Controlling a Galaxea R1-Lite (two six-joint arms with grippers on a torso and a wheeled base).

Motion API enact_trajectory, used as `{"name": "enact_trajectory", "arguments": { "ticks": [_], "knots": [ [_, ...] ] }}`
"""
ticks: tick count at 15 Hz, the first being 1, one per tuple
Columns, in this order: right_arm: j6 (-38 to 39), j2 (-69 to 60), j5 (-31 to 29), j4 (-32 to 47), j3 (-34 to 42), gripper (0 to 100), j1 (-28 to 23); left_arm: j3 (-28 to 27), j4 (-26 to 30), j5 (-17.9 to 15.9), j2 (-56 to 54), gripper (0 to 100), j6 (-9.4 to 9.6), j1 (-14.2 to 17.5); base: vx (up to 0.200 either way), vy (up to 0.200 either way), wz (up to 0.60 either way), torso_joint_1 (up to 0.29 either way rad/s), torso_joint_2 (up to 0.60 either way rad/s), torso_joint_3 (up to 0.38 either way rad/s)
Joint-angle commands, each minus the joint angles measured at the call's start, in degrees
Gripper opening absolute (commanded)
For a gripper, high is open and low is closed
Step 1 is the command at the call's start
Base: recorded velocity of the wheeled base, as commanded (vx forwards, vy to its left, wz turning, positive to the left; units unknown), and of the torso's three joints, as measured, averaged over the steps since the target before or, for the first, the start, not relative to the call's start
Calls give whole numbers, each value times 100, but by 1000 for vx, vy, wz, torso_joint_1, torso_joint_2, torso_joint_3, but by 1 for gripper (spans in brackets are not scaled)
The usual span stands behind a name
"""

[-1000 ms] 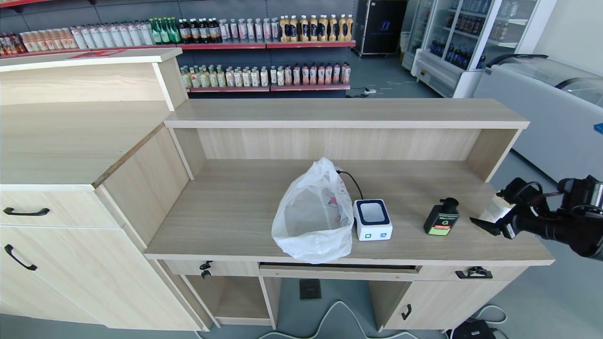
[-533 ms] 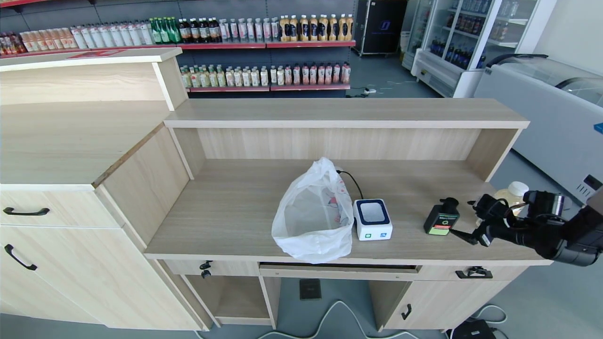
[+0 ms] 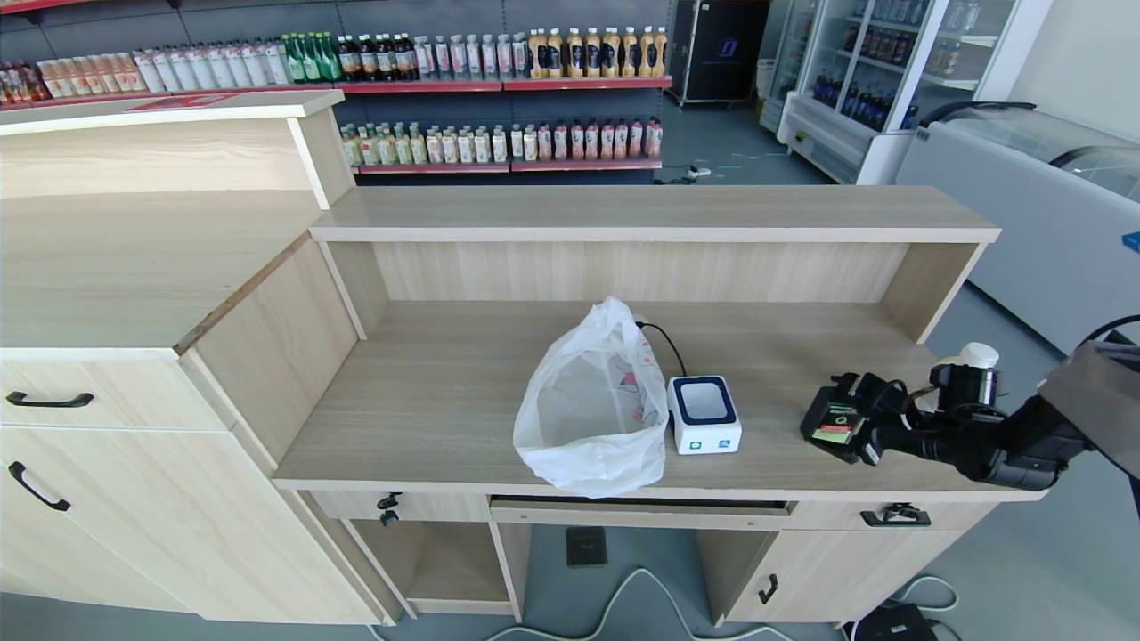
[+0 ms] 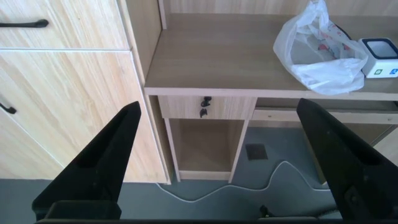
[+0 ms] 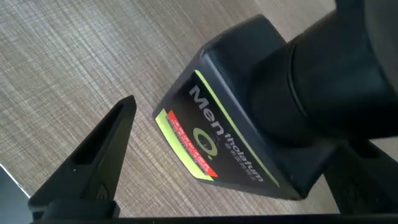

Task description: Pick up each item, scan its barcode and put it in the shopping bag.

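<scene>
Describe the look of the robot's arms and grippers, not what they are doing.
The left gripper has two matte black fingers, flat wedges narrowing to blunt tips. The right gripper is built the same. Behind it, the right arm is black and rounded, with thin black cables looping over the wrist and a grey cover farther up.
</scene>
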Motion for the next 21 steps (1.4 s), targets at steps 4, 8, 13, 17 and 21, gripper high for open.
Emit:
{"name": "enact_trajectory", "arguments": {
  "ticks": [4,8,13,17,21],
  "knots": [
    [64,481,23,241,-741,100,356,0,0,1,6,100,-9,1,0,0,0,0,0,0],
    [64,499,23,241,-679,0,444,0,0,1,6,100,0,1,0,0,0,0,0,0],
    [390,16,295,214,-626,0,435,0,0,1,6,100,0,1,0,0,0,0,0,0],
    [732,-819,655,162,147,0,241,0,0,1,6,100,0,1,0,0,0,0,0,0],
    [2226,-2463,1174,-568,1606,0,-189,0,0,1,6,100,0,1,0,0,0,0,0,0]
  ]
}}
